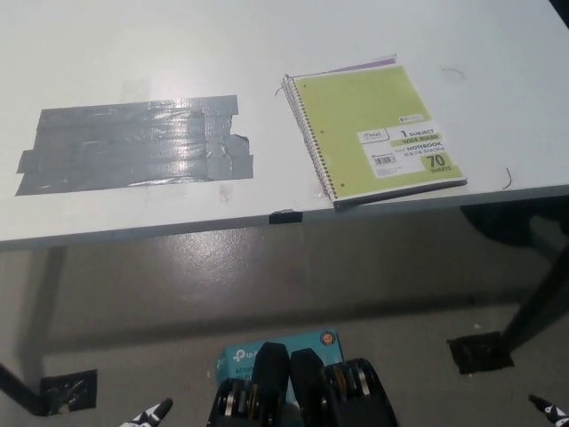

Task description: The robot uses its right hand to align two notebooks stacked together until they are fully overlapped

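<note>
Head view, looking down past the front edge of the white table [267,36]. Only the tips of my hands enter the picture. My left hand [147,415] shows as a small black-and-white tip at the bottom edge, left of centre; my right hand [549,411] shows as a similar tip at the bottom right corner. Too little of either is visible, so I cannot tell whether my fingers are spread or closed.

The green notebook [378,133], spiral-bound along its left side and printed "1 SUBJECT NOTEBOOK, 70 SHEETS", lies flat on the table far above my right hand and somewhat to its left, well apart from it, its near right corner close to the table's front edge. A purple notebook [369,65] lies beneath it; only a thin strip shows past the green cover's far edge, so the 2 are almost fully overlapped but slightly askew.

A patch of grey tape [133,144] is stuck to the table far above my left hand. A teal box [240,354] lies on the floor between my hands.
</note>
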Available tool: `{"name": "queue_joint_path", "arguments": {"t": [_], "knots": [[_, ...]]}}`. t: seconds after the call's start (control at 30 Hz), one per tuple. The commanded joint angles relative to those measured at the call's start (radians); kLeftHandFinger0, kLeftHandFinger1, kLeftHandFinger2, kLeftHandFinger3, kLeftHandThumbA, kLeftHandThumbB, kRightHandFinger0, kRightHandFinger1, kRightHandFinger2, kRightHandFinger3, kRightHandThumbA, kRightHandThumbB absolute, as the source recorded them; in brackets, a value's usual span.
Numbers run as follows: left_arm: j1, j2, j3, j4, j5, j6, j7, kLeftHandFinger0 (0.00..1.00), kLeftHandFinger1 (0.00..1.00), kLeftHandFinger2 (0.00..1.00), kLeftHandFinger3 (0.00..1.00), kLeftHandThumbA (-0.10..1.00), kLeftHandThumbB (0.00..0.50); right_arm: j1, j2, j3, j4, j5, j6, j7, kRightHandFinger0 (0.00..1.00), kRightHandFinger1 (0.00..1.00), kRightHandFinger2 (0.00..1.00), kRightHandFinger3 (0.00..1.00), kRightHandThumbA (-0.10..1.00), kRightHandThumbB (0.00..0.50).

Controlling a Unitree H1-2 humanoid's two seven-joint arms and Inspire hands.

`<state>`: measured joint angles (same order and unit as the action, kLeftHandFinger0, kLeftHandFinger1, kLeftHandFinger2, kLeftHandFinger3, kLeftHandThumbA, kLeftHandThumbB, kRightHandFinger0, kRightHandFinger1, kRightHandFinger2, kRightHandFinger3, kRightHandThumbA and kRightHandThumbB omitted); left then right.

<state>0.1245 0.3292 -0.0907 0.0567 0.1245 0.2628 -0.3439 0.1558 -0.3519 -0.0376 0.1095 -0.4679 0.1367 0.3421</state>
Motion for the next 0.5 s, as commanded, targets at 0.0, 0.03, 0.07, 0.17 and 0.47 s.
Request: {"name": "queue_joint_path", "arguments": {"t": [0.0, 0.03, 0.07, 0.17, 0.47], "knots": [[-0.010, -0.005, 0.020, -0.015, -0.022, -0.022, 0.026, 0.49, 0.60, 0.65, 0.98, 1.00, 0.454, -0.002, -0.043, 0.023, -0.026, 0.030, -0.004, 0.005, 1.00, 1.00, 1.00, 1.00, 0.65, 0.220], [-0.008, -0.007, 0.022, -0.024, -0.026, -0.016, 0.024, 0.47, 0.58, 0.65, 0.97, 1.00, 0.440, -0.009, -0.042, 0.022, -0.013, 0.047, -0.005, 0.002, 1.00, 1.00, 1.00, 1.00, 0.71, 0.237], [-0.006, -0.005, 0.027, -0.035, -0.028, -0.010, 0.025, 0.46, 0.58, 0.68, 0.99, 1.00, 0.447, -0.027, -0.029, 0.007, 0.025, 0.109, -0.014, 0.016, 1.00, 1.00, 1.00, 1.00, 0.83, 0.295], [-0.002, -0.021, 0.052, -0.033, -0.069, 0.000, 0.022, 0.58, 0.66, 0.80, 1.00, 1.00, 0.471, -0.042, 0.013, -0.052, 0.064, 0.243, -0.006, 0.030, 1.00, 1.00, 1.00, 1.00, 0.92, 0.371], [0.005, -0.028, 0.081, -0.042, -0.088, 0.024, 0.021, 0.66, 0.69, 0.83, 1.00, 1.00, 0.309, -0.057, 0.045, -0.062, 0.048, 0.302, -0.011, 0.020, 1.00, 1.00, 1.00, 1.00, 0.96, 0.436]]}}
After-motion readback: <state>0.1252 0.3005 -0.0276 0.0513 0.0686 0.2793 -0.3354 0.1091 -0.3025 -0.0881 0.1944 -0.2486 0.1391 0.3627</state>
